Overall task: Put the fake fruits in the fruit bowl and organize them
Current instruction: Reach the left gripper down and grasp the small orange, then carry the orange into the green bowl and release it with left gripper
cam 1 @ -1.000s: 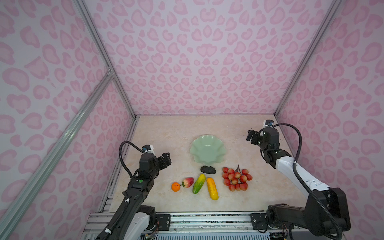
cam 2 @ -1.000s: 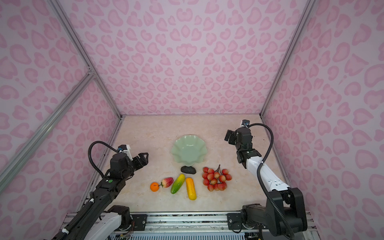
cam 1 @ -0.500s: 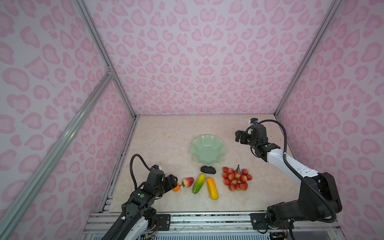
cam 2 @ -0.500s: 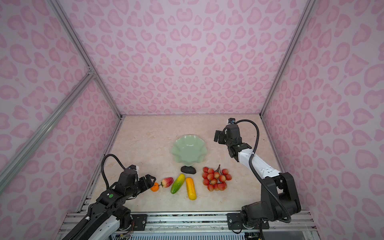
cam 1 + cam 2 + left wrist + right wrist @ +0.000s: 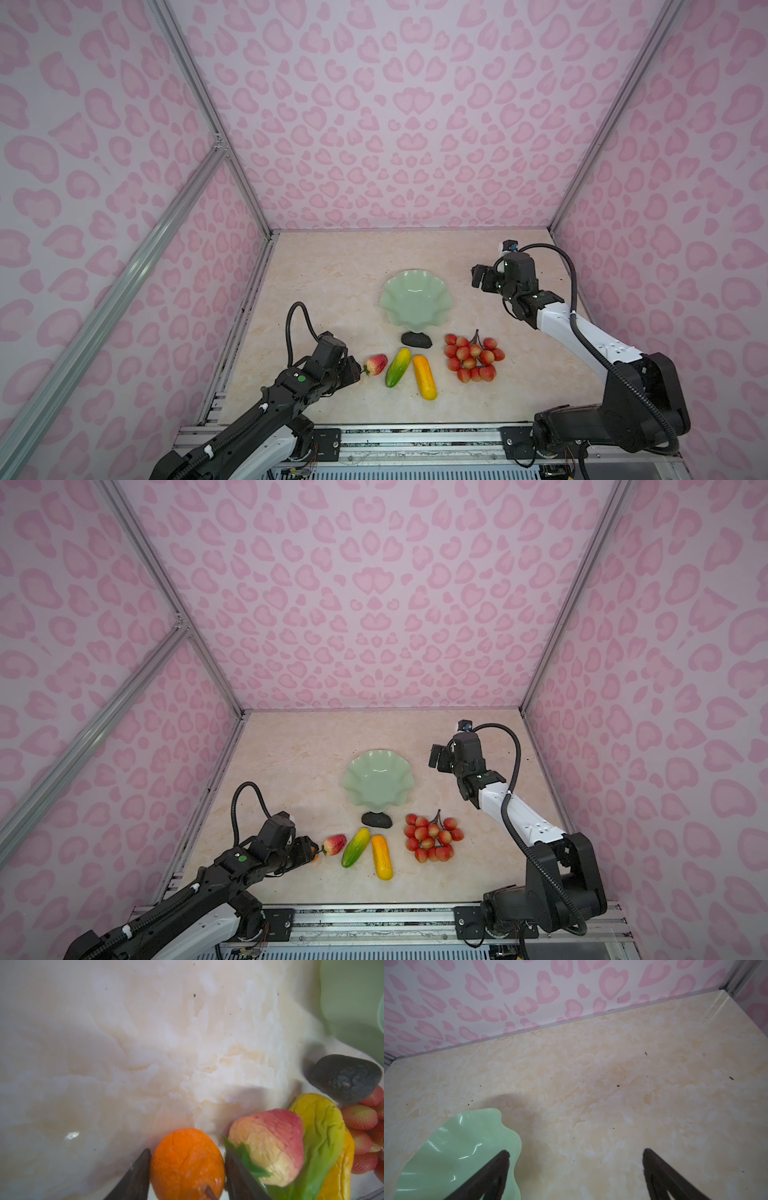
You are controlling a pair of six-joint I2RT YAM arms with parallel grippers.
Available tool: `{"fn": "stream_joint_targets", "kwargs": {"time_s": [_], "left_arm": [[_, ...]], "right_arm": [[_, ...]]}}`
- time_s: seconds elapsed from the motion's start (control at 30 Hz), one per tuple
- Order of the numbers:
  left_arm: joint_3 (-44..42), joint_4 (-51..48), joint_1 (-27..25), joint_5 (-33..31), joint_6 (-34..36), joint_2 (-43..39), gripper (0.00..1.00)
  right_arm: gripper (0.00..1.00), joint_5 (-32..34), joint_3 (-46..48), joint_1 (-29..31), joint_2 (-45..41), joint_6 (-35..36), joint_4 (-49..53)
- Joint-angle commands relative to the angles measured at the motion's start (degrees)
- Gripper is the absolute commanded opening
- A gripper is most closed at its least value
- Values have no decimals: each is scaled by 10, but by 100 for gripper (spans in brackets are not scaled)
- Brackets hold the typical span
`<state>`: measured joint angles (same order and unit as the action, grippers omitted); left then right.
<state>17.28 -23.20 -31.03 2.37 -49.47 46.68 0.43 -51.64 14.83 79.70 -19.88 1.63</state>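
Observation:
My left gripper (image 5: 187, 1151) is closing on the orange ball (image 5: 187, 1164), low at the table's front left; in a top view only a sliver of the ball (image 5: 314, 856) shows past the gripper (image 5: 308, 850). Beside it lie the red strawberry (image 5: 377, 364), the green-yellow oblong (image 5: 397, 367) and the yellow-orange oblong (image 5: 424, 377). The dark lump (image 5: 416, 340) sits just in front of the mint fruit bowl (image 5: 415, 299), which holds nothing. The red berry bunch (image 5: 471, 358) lies to the right. My right gripper (image 5: 478, 278) hovers open to the right of the bowl (image 5: 456, 1157).
Pink patterned walls close in the marble table (image 5: 332, 270) on three sides. Aluminium rails (image 5: 415, 432) run along the front edge. The strawberry (image 5: 270, 1142) lies close against one left finger (image 5: 239, 1172).
My left arm dropped to the table and its jaws began to close round the orange ball. My right gripper moved left toward the bowl and stayed open.

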Motion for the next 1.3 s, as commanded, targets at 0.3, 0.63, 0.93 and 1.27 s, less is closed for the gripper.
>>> {"fn": "stream_joint_targets", "kwargs": {"time_s": [0.3,0.63,0.93,1.27], "left_arm": [[140,-24,-2,-42,100,1,45],[355,64,-2,-35,226,270,44],[483,94,-6,2,234,491,43],[539,86,-30,-11,212,559,63]], "right_arm": [[99,3,-13,0,-5,4,23],[99,1,7,0,-51,8,65],[98,-3,29,1,-109,17,112],[96,-9,37,2,-138,30,153]]}}
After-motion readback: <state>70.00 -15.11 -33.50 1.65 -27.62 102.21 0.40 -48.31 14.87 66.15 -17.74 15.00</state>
